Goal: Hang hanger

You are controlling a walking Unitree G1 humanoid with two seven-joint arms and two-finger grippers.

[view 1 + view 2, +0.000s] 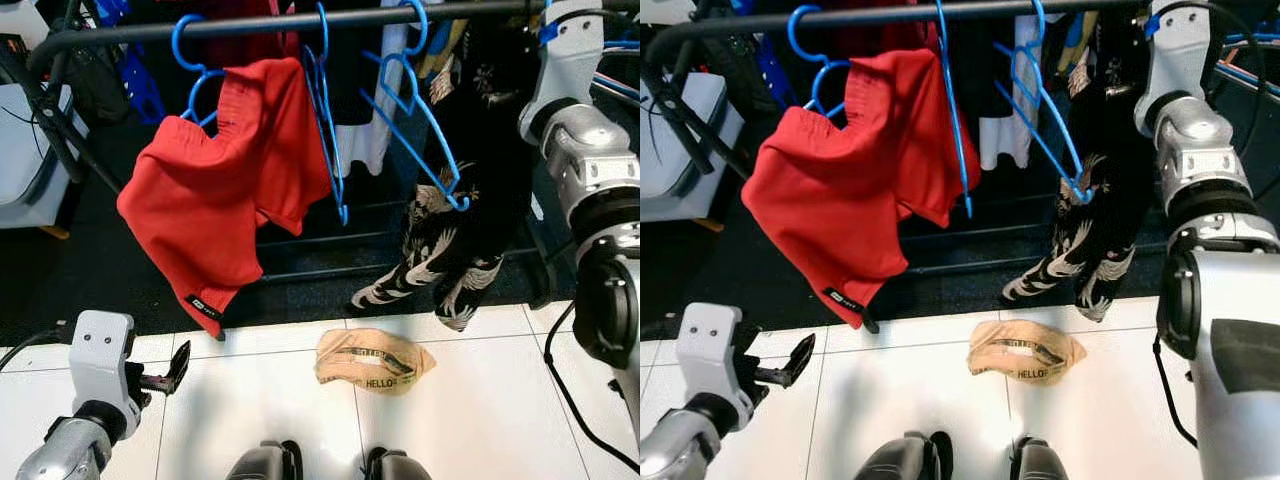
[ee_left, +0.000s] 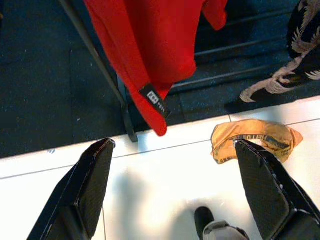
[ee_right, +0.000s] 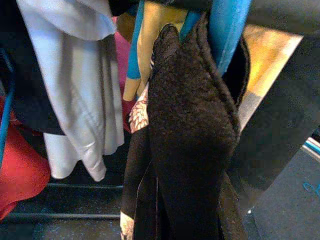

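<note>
— Fingers (image 3: 192,135) on my right arm: closed on what?
— They're pressed together on a black garment below the rail (image 1: 300,22); the wrist view has black cloth pinched between the black pads.
— And the garment itself?
— It hangs by the rail's right end, among dark patterned clothes (image 1: 455,210). Three blue hangers (image 1: 325,120) are hooked on the rail, one carrying a red garment (image 1: 220,200).
— Left side?
— My left gripper (image 2: 172,190) hangs low over the white floor (image 1: 270,400), fingers spread wide, holding nothing. A tan cloth (image 1: 372,360) lies on the tiles just ahead of my feet.
</note>
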